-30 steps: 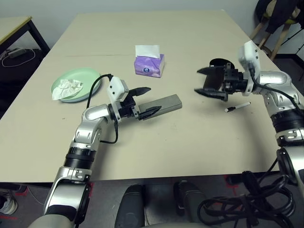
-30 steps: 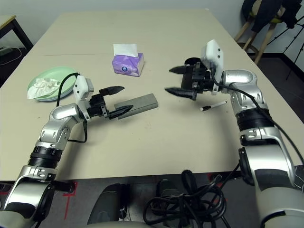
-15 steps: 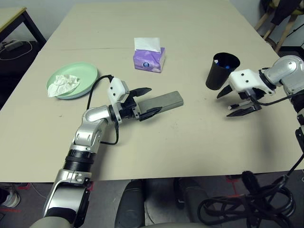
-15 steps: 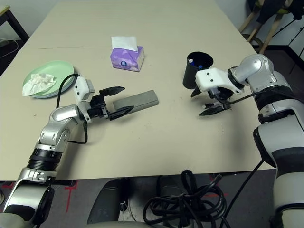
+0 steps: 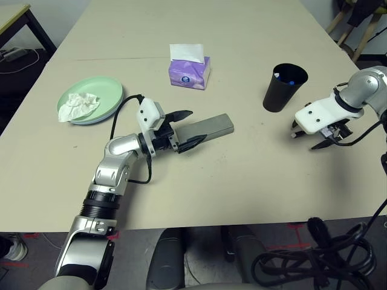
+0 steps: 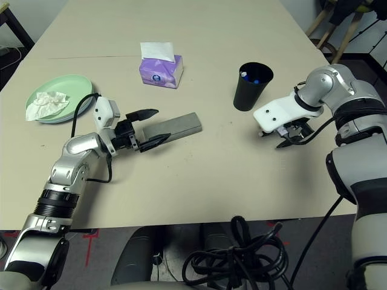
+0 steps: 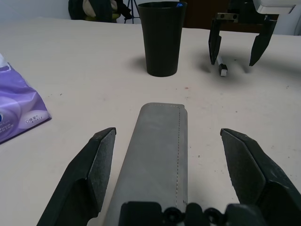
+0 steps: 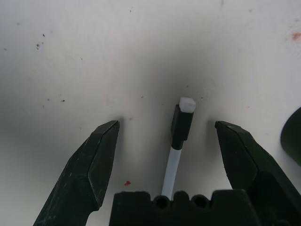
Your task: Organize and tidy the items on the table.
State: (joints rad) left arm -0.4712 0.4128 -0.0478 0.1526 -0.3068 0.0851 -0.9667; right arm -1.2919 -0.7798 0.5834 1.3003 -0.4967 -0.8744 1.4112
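Observation:
A grey glasses case lies on the beige table, its near end between the fingers of my open left gripper, which do not press it. My right gripper points down at the table, open, its fingers astride the slim pen without touching it. Just beyond the pen stands the black cup with something blue inside. The purple tissue box sits at mid-table. At the far left, crumpled white tissue rests on a mint green plate.
A smaller black-legged table stands past the far left corner, with cables on the floor beside it. Chair legs show at the far right. Black cables hang below the table's near edge.
My right gripper has left the black cup, swung right and turned down over the pen. The cup now stands free. The left arm has stayed put. The camera tilted.

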